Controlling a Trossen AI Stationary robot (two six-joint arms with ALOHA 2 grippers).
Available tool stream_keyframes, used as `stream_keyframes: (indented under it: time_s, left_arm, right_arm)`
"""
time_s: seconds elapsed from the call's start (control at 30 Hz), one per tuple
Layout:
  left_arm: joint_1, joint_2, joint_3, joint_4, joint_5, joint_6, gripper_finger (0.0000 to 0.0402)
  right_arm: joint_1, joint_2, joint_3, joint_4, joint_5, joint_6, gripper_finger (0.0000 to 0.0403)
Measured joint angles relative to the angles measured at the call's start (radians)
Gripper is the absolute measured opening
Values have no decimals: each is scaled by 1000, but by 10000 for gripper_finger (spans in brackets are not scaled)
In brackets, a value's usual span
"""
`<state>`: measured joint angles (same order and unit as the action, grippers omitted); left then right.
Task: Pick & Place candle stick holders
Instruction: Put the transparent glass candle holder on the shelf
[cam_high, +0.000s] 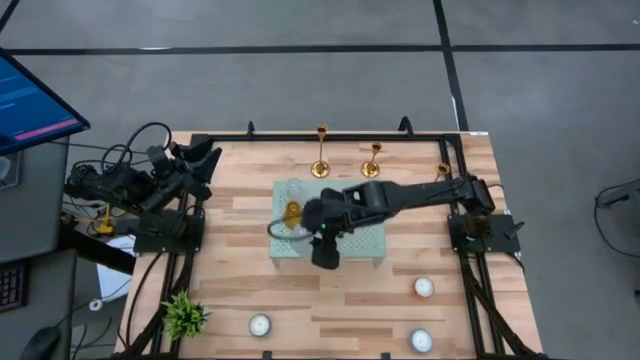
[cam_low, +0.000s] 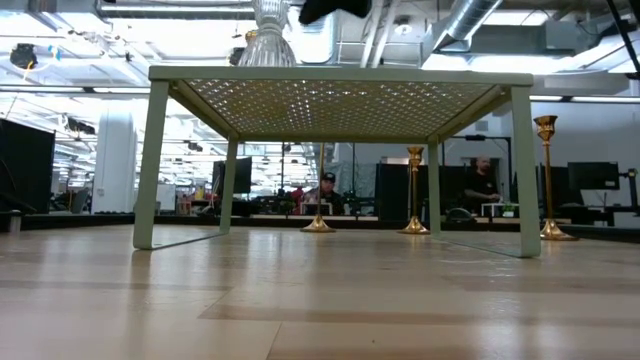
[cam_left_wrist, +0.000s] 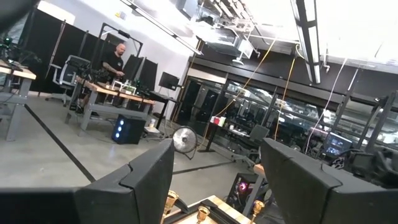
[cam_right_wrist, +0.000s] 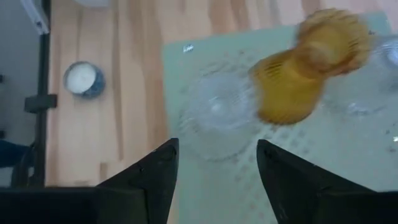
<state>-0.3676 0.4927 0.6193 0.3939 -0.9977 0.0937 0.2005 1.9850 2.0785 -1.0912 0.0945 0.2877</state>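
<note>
From above, my right claw (cam_high: 322, 243) hangs over the left half of the pale green perforated stand (cam_high: 365, 243) in the middle of the counter (cam_high: 250, 290), beside an amber glass cup (cam_high: 293, 212); the three gold candle stick holders (cam_high: 321, 150) stand along the far edge, well apart from it. My left claw (cam_high: 205, 160) waits folded at the far left corner. From counter level, the holders show upright behind the stand's legs, and a clear glass cup (cam_low: 267, 35) sits on its top. My left wrist view shows that claw's fingers (cam_left_wrist: 146, 180) released, holding nothing. My right wrist view shows my fingers (cam_right_wrist: 158, 171) parted and empty above clear cups and the amber one. I judge I must lift clear of this glassware, swing far, and close low on a stem.
</note>
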Motion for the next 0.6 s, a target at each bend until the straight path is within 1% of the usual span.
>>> stream_keyframes:
  time_s: [0.2,0.3,0.4,0.53,0.6]
  left_arm:
    - [0,0,0,0,0,0,240]
    - [0,0,0,0,0,0,241]
    - [0,0,0,0,0,0,240]
    - [0,0,0,0,0,0,240]
    - [-1,0,0,0,0,0,240]
  right_arm:
    - [66,9,0,-13,44,13,164]
    - [82,15,-29,-11,148,44,138]
    - [80,14,-71,-1,210,51,94]
    - [58,15,-126,19,198,54,21]
    - [49,17,-140,33,195,53,7]
